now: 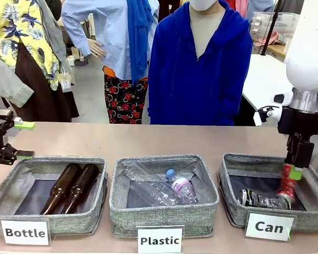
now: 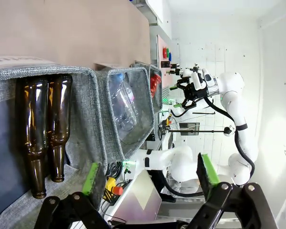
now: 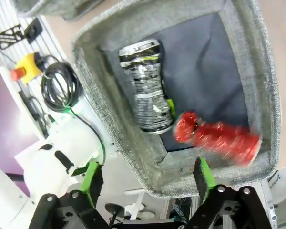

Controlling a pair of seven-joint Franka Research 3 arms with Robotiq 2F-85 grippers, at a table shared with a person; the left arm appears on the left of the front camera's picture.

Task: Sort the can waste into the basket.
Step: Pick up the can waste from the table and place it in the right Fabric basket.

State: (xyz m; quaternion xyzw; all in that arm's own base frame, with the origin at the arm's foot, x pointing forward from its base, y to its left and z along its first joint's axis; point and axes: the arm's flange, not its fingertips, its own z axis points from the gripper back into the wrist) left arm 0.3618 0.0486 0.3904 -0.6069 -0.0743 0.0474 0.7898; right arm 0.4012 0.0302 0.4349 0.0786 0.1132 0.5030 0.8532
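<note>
My right hand (image 1: 295, 170) hangs over the right end of the Can basket (image 1: 230, 203), fingers spread, nothing pinched. The red can (image 3: 214, 137) sits below it, smeared with blur, so I judge it dropping or just landing beside the black can (image 3: 148, 90) on the basket's dark bottom. To finish cleanly I'd lift straight up, clear of the fabric rim. My left hand (image 1: 16, 140) waits spread at the counter's left edge. Whether the red can is resting, I can't tell.
</note>
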